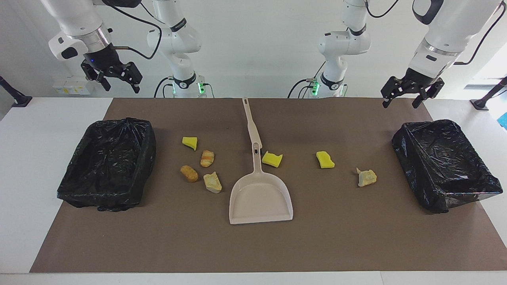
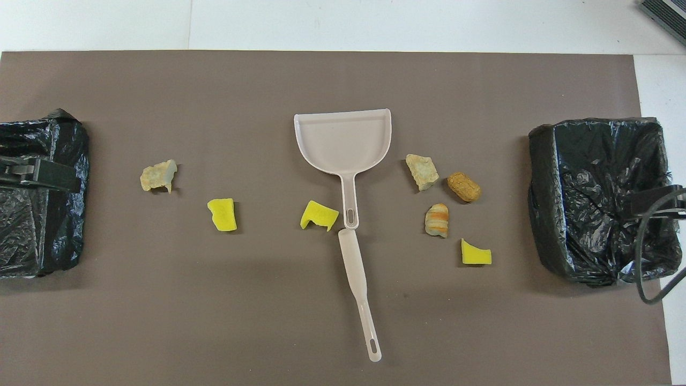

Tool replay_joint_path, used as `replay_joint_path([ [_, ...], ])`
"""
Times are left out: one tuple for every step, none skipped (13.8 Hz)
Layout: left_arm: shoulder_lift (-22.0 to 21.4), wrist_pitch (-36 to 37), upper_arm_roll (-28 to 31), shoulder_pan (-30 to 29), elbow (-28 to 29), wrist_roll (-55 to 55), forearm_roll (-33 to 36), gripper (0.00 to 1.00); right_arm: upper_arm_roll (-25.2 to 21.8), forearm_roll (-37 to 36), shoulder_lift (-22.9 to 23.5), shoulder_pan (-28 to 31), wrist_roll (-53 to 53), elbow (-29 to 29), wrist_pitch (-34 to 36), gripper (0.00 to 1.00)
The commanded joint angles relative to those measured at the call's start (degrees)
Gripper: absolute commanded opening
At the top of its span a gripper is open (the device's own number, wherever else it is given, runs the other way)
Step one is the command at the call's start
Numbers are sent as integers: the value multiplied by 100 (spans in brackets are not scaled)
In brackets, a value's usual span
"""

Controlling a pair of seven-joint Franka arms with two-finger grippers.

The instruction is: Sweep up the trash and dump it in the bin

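Beige plastic dustpan (image 1: 261,198) is lying mid-desk on the brown mat (image 1: 253,245), seven yellow sponge and tan bread-like trash lumps (image 1: 271,158) being scattered beside it, between two black-bagged bins (image 1: 109,164). Left claw (image 1: 408,95) and right claw (image 1: 115,79) are being held spread above the desk, nothing gripped.

Bright, even light is filling both views. Things are casting only soft, short shadows. Black bin liners (image 1: 111,158) are showing small glare.
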State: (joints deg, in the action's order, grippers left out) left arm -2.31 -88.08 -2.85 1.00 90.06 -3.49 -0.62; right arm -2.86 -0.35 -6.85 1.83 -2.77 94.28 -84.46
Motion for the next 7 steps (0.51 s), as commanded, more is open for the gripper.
replay_joint_path([
  [65, 107, -5, -47, -174, -170, 27, 100, -21, -105, -9, -16, 58, -24, -131, 100],
  [64, 107, -5, -64, -173, -161, 27, 100, -21, -105, -9, -16, 83, -7, -323, 100],
  [64, 99, -5, -73, -165, -170, 27, 100, -13, -140, 0, -42, 84, 20, -438, 100],
  [64, 90, -5, -73, -156, -161, 27, 100, 5, -175, -9, -43, 75, 29, -448, 100],
  [56, 90, -5, -73, -147, -170, 27, 100, 14, -184, -9, -43, 66, 29, -448, 100],
  [47, 90, -5, -65, -130, -178, 27, 100, 23, -176, -9, -43, 49, 29, -439, 100],
  [38, 81, -5, -65, -103, -187, 27, 100, 23, -167, -9, -43, 75, 20, -404, 100],
])
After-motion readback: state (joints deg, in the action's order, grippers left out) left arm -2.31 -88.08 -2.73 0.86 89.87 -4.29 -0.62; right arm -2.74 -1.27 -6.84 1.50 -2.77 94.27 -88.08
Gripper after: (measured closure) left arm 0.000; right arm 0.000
